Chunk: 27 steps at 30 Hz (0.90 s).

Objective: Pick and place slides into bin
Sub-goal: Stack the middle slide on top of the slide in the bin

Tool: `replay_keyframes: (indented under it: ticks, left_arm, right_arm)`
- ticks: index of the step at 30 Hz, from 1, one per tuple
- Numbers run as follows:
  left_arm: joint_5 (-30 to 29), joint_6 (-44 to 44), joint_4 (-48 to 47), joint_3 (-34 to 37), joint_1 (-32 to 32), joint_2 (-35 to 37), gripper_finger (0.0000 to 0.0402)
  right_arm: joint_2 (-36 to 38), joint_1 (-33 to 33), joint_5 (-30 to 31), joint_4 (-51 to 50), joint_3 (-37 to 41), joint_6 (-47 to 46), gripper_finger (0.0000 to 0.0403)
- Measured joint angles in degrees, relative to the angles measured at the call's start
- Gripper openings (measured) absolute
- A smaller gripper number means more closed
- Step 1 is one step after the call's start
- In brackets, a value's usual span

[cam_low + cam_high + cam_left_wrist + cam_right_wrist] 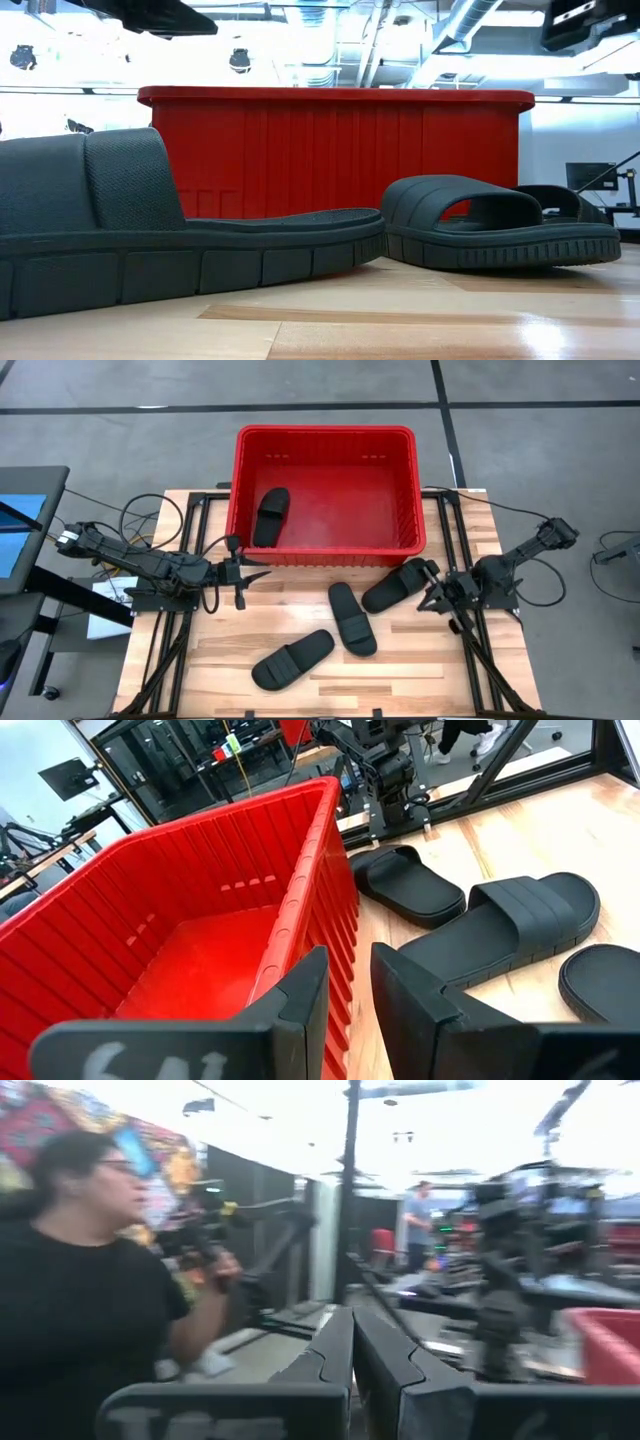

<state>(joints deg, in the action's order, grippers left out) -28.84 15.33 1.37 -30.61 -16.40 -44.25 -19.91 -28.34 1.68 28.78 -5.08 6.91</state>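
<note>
The red bin [325, 550] stands at the table's far middle, with one black slide [270, 515] lying on its floor at the left. Three more slides lie on the table: one [395, 585] by the bin's near right corner, one [352, 618] in the middle and one [292, 658] toward the near edge. My left gripper [240, 575] hovers at the bin's near left corner, open by a narrow gap [348, 990] and empty. My right gripper [432, 592] is beside the right slide's end, shut [352, 1335] and empty.
A person [80, 1280] stands in the room beyond the table, seen in the right wrist view. Black frame rails [185, 610] run along both sides of the wooden table top. Bare wood lies at the table's near left and near right.
</note>
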Motion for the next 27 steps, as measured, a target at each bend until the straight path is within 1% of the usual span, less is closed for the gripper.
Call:
replay_keyframes:
  ticks: [2, 3, 6, 8, 10, 12, 16, 18, 20, 23, 27]
  left_arm:
    - [0.00, -0.02, -0.40, 0.00, 0.00, 0.00, 0.0071]
    - [0.00, -0.03, -0.49, 0.00, 0.00, -0.01, 0.0071]
    - [0.00, -0.96, -0.55, 0.00, 0.00, 0.00, 0.0071]
    - [0.00, -1.31, -0.59, 0.00, 0.00, 0.00, 0.0071]
    - [0.00, -1.36, -0.61, 0.00, -0.02, -0.02, 0.0071]
    - [0.00, -1.62, -0.61, 0.00, -0.01, -0.01, 0.0071]
    - [0.00, -2.64, -0.59, 0.00, -0.02, 0.00, 0.0071]
    - [0.00, -2.64, -0.55, 0.00, -0.02, 0.00, 0.0071]
    - [0.00, -2.67, -0.55, 0.00, -0.02, 0.00, 0.0071]
    - [0.00, -3.24, -0.55, 0.00, -0.02, 0.00, 0.0071]
    - [0.00, -4.00, -0.57, 0.00, -0.02, -0.02, 0.0071]
  right_arm:
    - [-0.39, 0.00, 1.25, 1.63, 0.00, 1.97, 0.0000]
    - [-0.77, -0.05, 0.81, 2.74, 0.00, 2.21, 0.0000]
    - [-2.51, -0.20, -3.91, 4.83, 0.00, 0.73, 0.0000]
    - [-4.32, -0.13, -4.28, 7.45, 0.00, -2.17, 0.0000]
    - [-6.30, -0.13, -3.15, 8.02, -0.02, -6.43, 0.0000]
    - [-8.83, -0.14, -1.40, 6.50, 0.00, -11.76, 0.0000]
    - [-15.84, -0.13, 5.43, 4.69, 0.00, -23.96, 0.0000]
    - [-19.50, -0.48, 6.27, 5.23, 0.02, -26.44, 0.0000]
    - [-23.03, -1.51, 6.56, 8.14, 0.02, -27.00, 0.0000]
    - [-27.88, -4.07, 9.35, 11.84, -0.26, -28.67, 0.0000]
    - [-34.61, -7.22, 12.27, 9.75, -2.11, -35.85, 0.0000]
